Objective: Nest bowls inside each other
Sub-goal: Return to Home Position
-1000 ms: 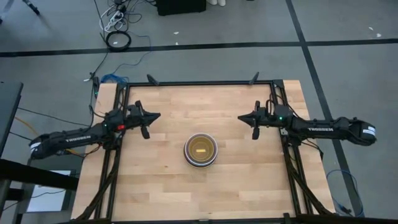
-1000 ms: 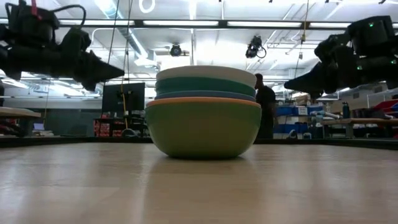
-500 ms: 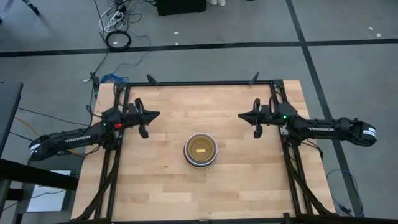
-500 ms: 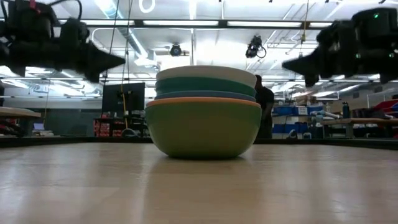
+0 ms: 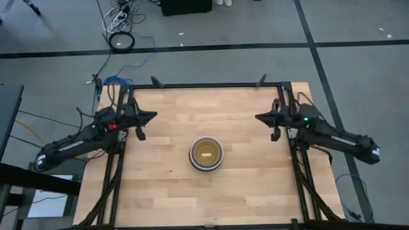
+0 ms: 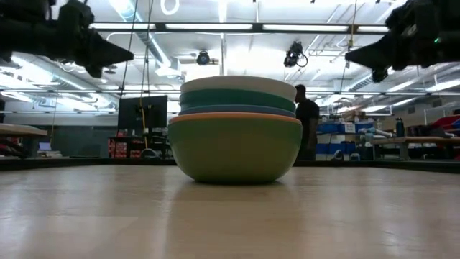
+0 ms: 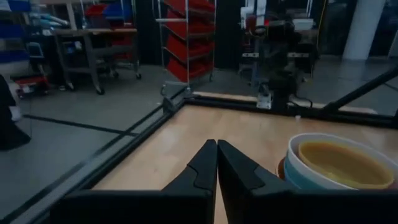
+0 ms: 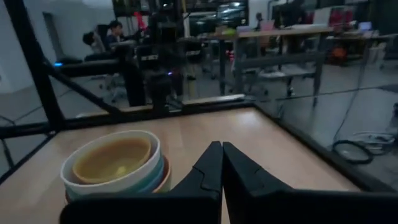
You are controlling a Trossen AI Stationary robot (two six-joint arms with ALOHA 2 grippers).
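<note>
Nested round plastic bowls (image 5: 206, 154) mid worktop (image 5: 166, 185), yellow innermost I think. My L gripper (image 5: 152, 115) closed by left edge, R gripper (image 5: 258, 117) same at right.

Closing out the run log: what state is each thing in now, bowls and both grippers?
Bowl stack: nested, upright, centred on the table, touched by neither gripper.
Green bowl: bottom of the stack, resting on the table.
Yellow bowl: innermost in view, open side up.
Left gripper: shut, empty, raised by the table's left side.
Right gripper: shut, empty, raised by the right side.
</note>
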